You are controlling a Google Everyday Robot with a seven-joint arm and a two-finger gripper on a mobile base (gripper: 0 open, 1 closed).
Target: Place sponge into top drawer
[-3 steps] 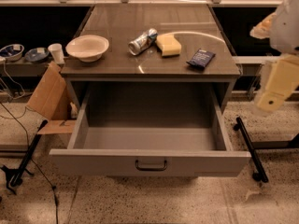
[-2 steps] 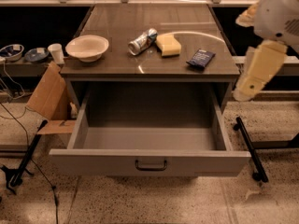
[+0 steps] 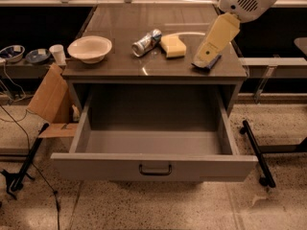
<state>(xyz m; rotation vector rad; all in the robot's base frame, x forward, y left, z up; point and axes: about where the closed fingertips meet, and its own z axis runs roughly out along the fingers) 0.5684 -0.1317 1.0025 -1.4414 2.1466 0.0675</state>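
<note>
The pale yellow sponge (image 3: 173,46) lies on the cabinet top (image 3: 120,23), right of centre and just beside a drink can (image 3: 147,42). The top drawer (image 3: 96,166) is pulled fully open and its inside shows nothing in it; its dark bar handle (image 3: 155,169) faces me. My arm comes in from the upper right. Its cream end link with the gripper (image 3: 205,60) hangs down over the right part of the top, to the right of the sponge and apart from it. It covers most of the dark blue packet (image 3: 214,63).
A cream bowl (image 3: 89,48) stands on the top at the left. A cardboard piece (image 3: 50,97) leans by the cabinet's left side, with a white cup (image 3: 58,54) and dark bowls (image 3: 12,53) behind it. A black wheeled bar (image 3: 256,152) lies on the floor at the right.
My arm has swung in from the right edge, leftward and over the cabinet top, and now hangs above the blue packet. The sponge, the can and the drawer have not moved.
</note>
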